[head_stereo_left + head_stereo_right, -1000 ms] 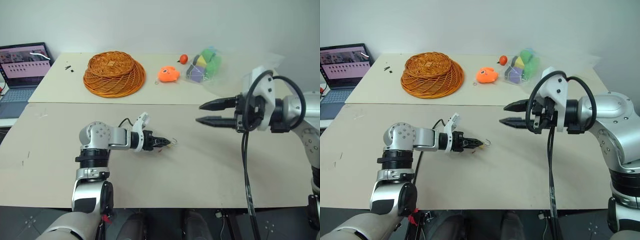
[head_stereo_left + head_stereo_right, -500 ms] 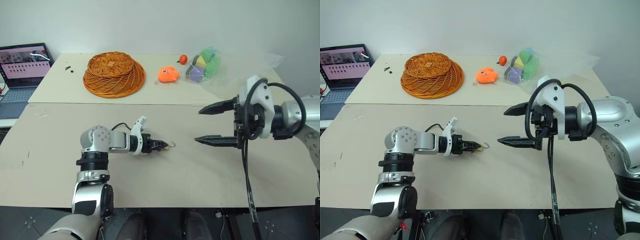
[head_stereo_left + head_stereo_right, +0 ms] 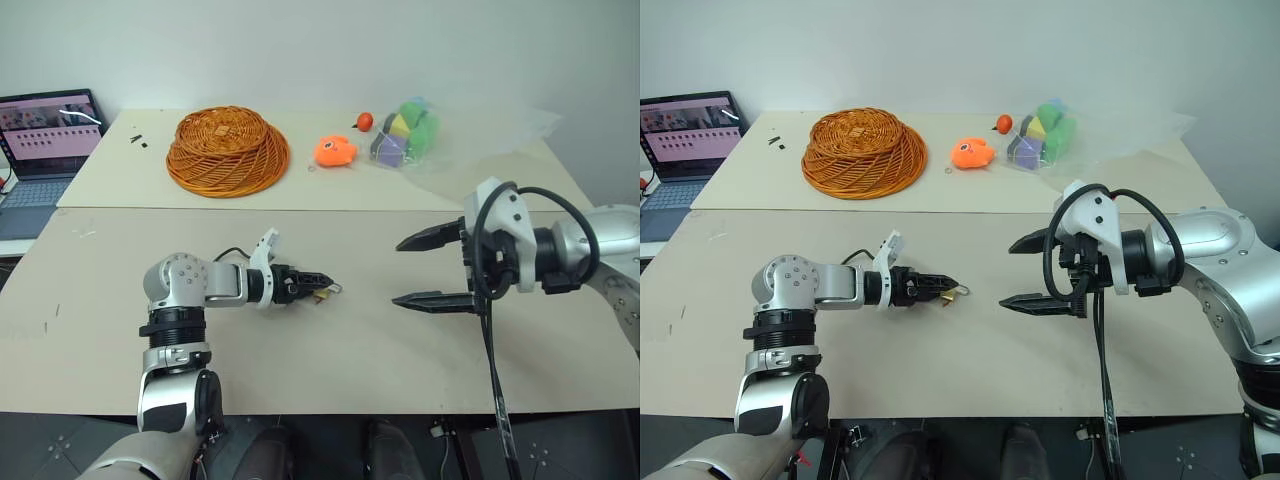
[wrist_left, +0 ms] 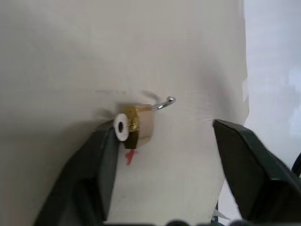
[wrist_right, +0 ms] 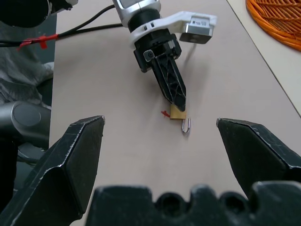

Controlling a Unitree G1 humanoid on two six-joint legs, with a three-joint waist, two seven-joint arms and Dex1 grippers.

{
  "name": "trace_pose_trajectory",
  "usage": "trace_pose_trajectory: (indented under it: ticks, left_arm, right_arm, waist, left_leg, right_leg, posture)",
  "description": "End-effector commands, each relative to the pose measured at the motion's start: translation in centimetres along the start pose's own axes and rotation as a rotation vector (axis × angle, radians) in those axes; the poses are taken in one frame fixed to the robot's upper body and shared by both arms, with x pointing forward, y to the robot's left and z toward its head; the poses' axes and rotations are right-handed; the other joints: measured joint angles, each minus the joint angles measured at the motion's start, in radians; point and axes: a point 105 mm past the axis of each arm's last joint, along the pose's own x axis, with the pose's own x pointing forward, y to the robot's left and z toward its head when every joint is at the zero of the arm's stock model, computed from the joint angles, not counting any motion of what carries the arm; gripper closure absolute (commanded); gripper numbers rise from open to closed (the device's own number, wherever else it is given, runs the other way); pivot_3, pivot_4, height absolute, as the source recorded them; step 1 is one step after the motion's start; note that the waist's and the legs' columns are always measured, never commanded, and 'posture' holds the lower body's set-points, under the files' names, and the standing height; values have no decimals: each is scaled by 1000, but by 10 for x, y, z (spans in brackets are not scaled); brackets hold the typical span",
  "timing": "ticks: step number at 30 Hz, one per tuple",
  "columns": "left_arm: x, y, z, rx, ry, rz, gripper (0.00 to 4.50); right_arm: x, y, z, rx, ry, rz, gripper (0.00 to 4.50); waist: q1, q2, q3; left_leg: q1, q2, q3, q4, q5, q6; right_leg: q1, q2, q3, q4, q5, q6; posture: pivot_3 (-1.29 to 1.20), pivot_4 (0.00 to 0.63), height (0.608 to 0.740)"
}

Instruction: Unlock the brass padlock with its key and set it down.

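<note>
The brass padlock (image 4: pixel 141 125) lies on the beige table (image 3: pixel 330 350) with its silver shackle (image 4: pixel 163 103) swung open. A white round piece and a small red tag (image 4: pixel 129 157) sit at its body; I cannot tell whether this is the key. My left gripper (image 3: pixel 322 285) rests low on the table, open, one finger (image 4: pixel 101 160) close beside the lock and the other well clear. My right gripper (image 3: pixel 412 270) hovers to the right of the lock, open wide and holding nothing. The right wrist view looks at the padlock (image 5: pixel 177 112) beyond the left gripper's tip.
On the far table stand an upturned orange wicker basket (image 3: pixel 228 150), an orange toy (image 3: pixel 337 150), a small red ball (image 3: pixel 367 119) and a clear bag of coloured blocks (image 3: pixel 405 130). A laptop (image 3: pixel 45 140) sits at the far left. A cable (image 3: pixel 492 360) hangs from the right wrist.
My left gripper has opened and let go of the padlock, which now lies on the table. The right gripper spread wider and sank a little.
</note>
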Motion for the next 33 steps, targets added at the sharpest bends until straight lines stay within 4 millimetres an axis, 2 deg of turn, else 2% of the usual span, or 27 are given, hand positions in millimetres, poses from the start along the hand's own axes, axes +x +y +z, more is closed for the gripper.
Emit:
trace_pose_trajectory:
  ticks: [1,5,9,13,14,16,17,21,24,28,33]
  left_arm:
    - [-31,35,9,-7,-57,196,123]
    - [-49,40,20,56,-89,257,123]
    - [-77,40,38,260,-116,349,123]
    - [-94,10,63,511,-209,231,123]
    - [-97,3,64,668,-216,226,123]
    - [-99,-11,57,894,-184,184,123]
    - [-98,-16,52,952,-167,160,123]
    - [-98,-35,38,1194,-158,68,123]
    - [-96,-49,34,1276,-188,7,123]
    - [-94,-69,31,1279,-217,-87,123]
    - [-94,-77,34,1285,-247,-110,123]
  right_arm:
    - [-4,0,1,-29,16,-10,0]
    - [-5,1,-3,-22,30,-5,0]
    - [-5,2,-7,-5,41,6,0]
    - [-6,0,-13,9,47,-2,0]
    - [-6,-3,-14,14,45,-11,0]
    - [-7,-6,-18,23,39,-26,0]
    - [-7,-7,-20,27,35,-32,0]
    - [-10,-13,-23,62,-15,-63,0]
    - [-10,-16,-23,74,-56,-77,0]
    - [-12,-19,-24,81,-86,-104,0]
    - [-15,-26,-21,84,-126,-150,0]
  waist:
    - [-4,-1,0]
    - [-11,-1,0]
    - [-10,-1,0]
    - [2,-1,0]
    - [6,-1,0]
    - [12,-1,0]
    - [13,-1,0]
    - [17,-1,0]
    - [19,-1,0]
    - [23,-1,0]
    - [22,-1,0]
  left_leg:
    - [1,0,0,0,0,1]
    - [4,4,0,0,0,0]
    - [5,6,0,0,0,-2]
    - [2,6,0,0,0,-2]
    - [1,6,0,0,0,-2]
    - [-2,6,0,0,0,-3]
    - [-3,6,0,0,3,-8]
    - [-10,6,0,0,1,-6]
    - [-16,5,1,0,0,-5]
    - [-20,5,1,2,-1,-4]
    - [-20,5,1,5,-1,-3]
  right_leg:
    - [0,0,0,0,0,0]
    - [0,4,1,2,0,0]
    - [0,6,1,2,1,-3]
    - [-3,6,2,1,2,-3]
    - [-3,6,2,0,2,-3]
    - [-4,6,0,0,2,-3]
    - [-5,6,0,0,2,-3]
    - [-7,6,-1,-9,2,-3]
    - [-12,6,-1,-12,2,-3]
    - [-15,6,-2,-11,2,-3]
    - [-14,6,-2,-11,3,-2]
  posture:
    - [0,150,740]
    - [0,150,740]
    - [0,150,740]
    - [0,150,740]
    - [0,150,740]
    - [0,150,740]
    - [0,150,740]
    - [0,150,740]
    - [0,150,740]
    - [0,150,740]
    - [0,150,740]
